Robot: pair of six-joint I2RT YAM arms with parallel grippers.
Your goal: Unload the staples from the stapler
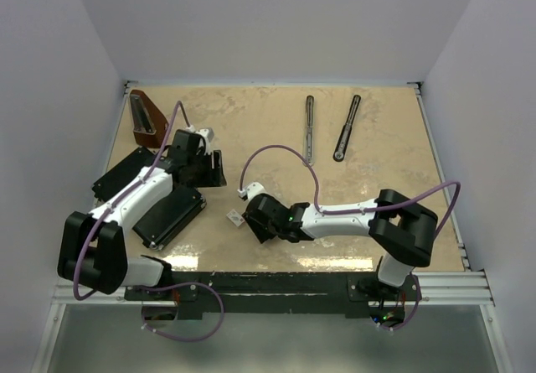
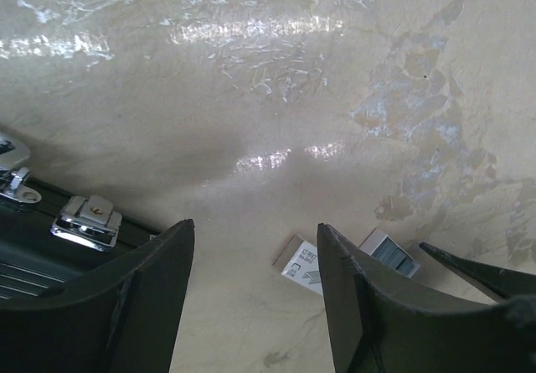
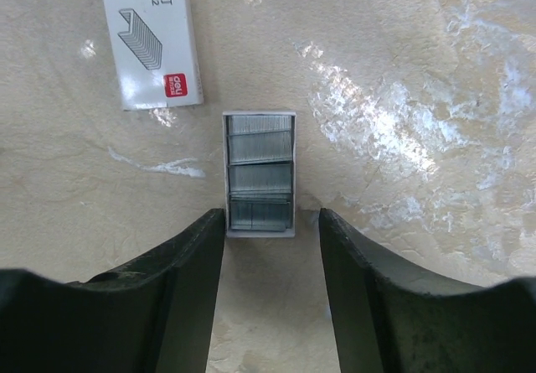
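The stapler lies apart as two slim bars at the far middle of the table: a dark-grey metal bar (image 1: 309, 126) and a black bar with a rounded end (image 1: 347, 128). Silvery staples (image 3: 260, 172) lie as strips in a small white tray, right in front of my right gripper (image 3: 272, 216), which is open and empty with its tips at the tray's near end. The tray also shows in the left wrist view (image 2: 389, 251). My left gripper (image 2: 255, 226) is open and empty above bare table, left of the tray.
A white staple box sleeve (image 3: 151, 38) lies beside the tray, also seen from above (image 1: 235, 218). An open black case (image 1: 167, 214) with metal latches (image 2: 86, 219) sits at the left. A brown wedge-shaped object (image 1: 144, 117) stands at the far left.
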